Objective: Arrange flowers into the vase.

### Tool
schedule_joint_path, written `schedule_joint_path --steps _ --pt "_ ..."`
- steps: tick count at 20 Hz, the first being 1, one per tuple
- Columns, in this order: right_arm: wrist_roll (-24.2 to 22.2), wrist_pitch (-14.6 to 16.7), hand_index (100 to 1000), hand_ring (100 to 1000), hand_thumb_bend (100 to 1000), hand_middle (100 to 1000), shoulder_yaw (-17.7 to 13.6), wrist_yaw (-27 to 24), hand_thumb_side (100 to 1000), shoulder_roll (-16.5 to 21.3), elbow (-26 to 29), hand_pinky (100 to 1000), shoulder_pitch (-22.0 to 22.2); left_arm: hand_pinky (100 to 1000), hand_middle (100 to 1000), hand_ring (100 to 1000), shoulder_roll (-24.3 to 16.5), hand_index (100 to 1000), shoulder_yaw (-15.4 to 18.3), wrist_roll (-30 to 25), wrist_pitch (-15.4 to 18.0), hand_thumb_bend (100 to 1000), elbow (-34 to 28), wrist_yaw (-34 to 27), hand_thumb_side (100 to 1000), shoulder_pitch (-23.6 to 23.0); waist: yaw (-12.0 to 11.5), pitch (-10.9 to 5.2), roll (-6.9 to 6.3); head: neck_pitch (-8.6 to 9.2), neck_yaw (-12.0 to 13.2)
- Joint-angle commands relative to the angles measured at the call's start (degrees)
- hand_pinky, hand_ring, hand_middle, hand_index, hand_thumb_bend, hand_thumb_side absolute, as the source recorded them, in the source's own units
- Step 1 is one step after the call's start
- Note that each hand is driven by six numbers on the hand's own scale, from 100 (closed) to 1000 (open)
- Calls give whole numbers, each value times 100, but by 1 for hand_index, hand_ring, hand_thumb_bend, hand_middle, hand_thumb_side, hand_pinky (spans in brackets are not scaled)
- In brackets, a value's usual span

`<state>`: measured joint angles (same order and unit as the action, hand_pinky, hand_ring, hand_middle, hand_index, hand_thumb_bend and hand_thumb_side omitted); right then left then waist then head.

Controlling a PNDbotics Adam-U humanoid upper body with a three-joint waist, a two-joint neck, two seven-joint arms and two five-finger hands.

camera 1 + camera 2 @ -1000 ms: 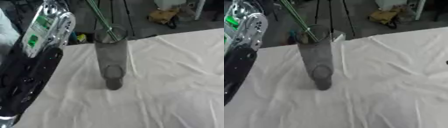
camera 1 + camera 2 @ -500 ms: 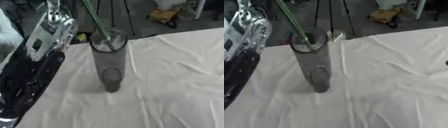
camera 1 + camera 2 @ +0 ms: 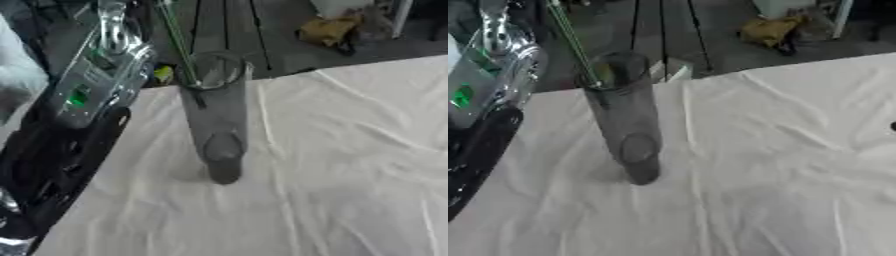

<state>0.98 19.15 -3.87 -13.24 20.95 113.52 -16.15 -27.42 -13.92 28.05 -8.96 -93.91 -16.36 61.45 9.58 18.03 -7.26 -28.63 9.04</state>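
White-clothed desk (image 3: 350, 165) fills frame; centre-left stands upright grey vase (image 3: 214, 120) with green stems (image 3: 178, 35) leaning inside. Hand state: cannot tell.

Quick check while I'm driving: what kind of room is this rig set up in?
Probably a workshop or lab rather than a home. The glass vase with green stems stands on a table under a creased white cloth, and beyond it lie a bare dark floor, thin black stand legs and yellowish clutter.
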Motion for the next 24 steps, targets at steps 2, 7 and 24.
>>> schedule_joint_path --steps 2,7,24 --pt "-31 6 678 480 100 442 -47 30 980 56 108 636 -57 100 100 100 -117 100 30 134 458 171 -22 47 763 80 9 7 52 76 32" --pt "-34 1 678 480 100 442 -53 41 976 49 108 637 -58 100 100 100 -123 100 -26 65 705 154 67 7 782 81 17 23 48 77 42" --pt "-15 -14 679 481 100 442 -75 42 975 41 108 638 -49 100 117 100 -290 203 -39 -340 512 100 252 1007 884 -79 -3 6 49 72 11"
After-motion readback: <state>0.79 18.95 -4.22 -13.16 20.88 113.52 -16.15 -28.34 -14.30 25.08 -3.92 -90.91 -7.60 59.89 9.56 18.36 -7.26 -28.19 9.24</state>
